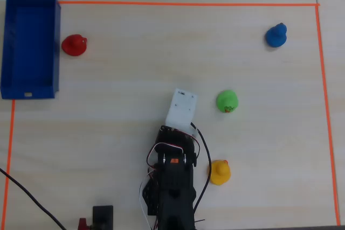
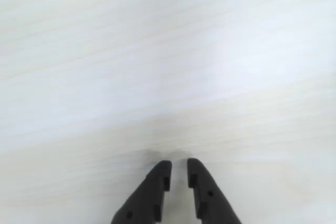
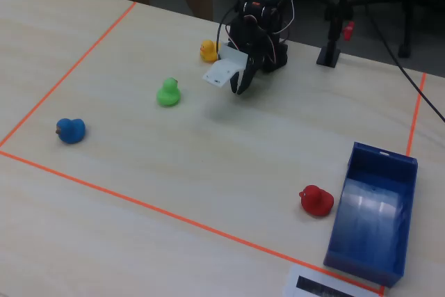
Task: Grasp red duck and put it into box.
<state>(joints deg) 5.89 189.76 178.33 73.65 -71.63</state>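
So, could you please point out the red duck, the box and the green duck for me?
red duck (image 1: 74, 46), overhead view, on its body.
box (image 1: 54, 41), overhead view, on the long wall nearest the red duck.
green duck (image 3: 167, 94), fixed view, on its body.

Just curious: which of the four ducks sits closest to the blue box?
The red duck, right beside the box; the green, yellow and blue ducks sit far across the table.
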